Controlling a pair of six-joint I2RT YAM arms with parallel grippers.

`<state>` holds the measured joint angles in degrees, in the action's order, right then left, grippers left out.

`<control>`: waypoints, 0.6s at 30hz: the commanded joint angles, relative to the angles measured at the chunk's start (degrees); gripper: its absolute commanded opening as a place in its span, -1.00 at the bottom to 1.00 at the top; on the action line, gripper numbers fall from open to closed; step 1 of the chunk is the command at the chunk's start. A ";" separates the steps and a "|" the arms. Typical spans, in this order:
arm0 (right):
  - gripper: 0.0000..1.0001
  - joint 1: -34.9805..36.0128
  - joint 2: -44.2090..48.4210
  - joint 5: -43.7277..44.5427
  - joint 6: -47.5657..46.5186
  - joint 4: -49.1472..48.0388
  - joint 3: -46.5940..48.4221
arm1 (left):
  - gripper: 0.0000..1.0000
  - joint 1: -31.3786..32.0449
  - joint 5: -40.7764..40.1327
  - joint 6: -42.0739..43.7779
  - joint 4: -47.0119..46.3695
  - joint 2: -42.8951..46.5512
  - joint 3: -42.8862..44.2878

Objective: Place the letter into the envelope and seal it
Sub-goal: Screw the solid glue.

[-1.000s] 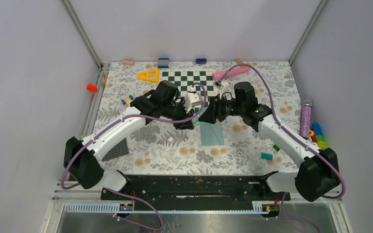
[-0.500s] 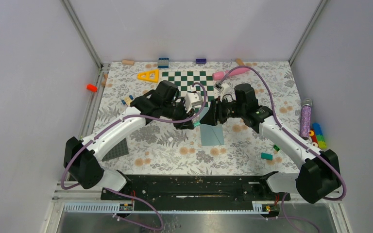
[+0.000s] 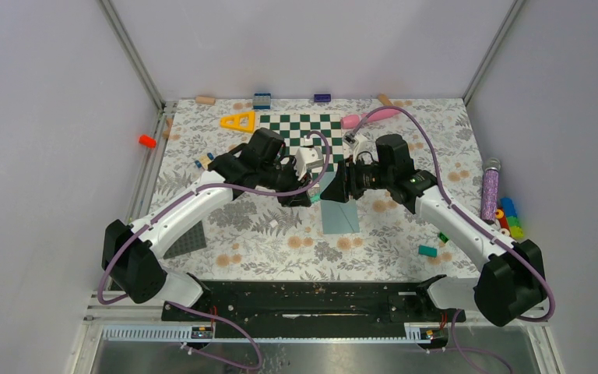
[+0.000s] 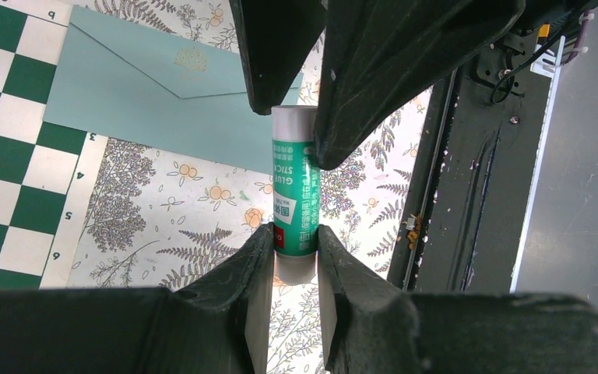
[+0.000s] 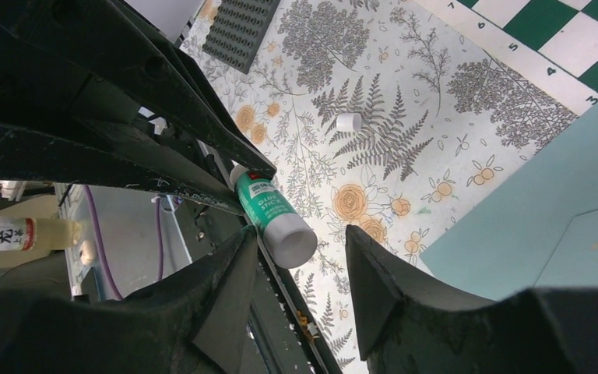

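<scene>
We find left gripper (image 4: pixel 294 234) clamped on glue stick (image 4: pixel 296 183) | right gripper (image 5: pixel 297 235) fingers apart, straddling its white cap | envelope (image 4: pixel 124 97) flat, partly overlapping chessboard (image 4: pixel 4 156).

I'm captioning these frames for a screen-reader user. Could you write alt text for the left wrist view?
The left gripper clamps the base of a green-and-white glue stick, while the open right gripper straddles its white cap from the far end. Behind, a teal envelope lies flap side up, one end on a chessboard, over a floral tablecloth.
</scene>
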<state>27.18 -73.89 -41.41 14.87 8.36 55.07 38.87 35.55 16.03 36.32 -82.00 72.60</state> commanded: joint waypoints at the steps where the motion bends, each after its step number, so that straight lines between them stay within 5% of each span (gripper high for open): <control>1: 0.09 -2.04 -0.90 -5.60 4.02 0.30 2.34 | -1.00 -0.22 1.66 0.36 -2.74 1.35 0.06; 7: 0.12 -4.15 -3.78 -17.71 12.82 -4.99 1.50 | -1.00 0.88 -0.98 2.29 -2.39 2.71 -0.30; 18: -0.13 -4.86 -7.98 -26.52 17.45 -7.75 0.84 | -1.00 2.08 -2.19 4.25 -1.41 3.02 -0.44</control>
<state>23.05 -81.34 -62.37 29.47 3.14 55.42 40.75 34.22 18.61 36.40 -80.93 72.49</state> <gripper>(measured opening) 0.425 0.231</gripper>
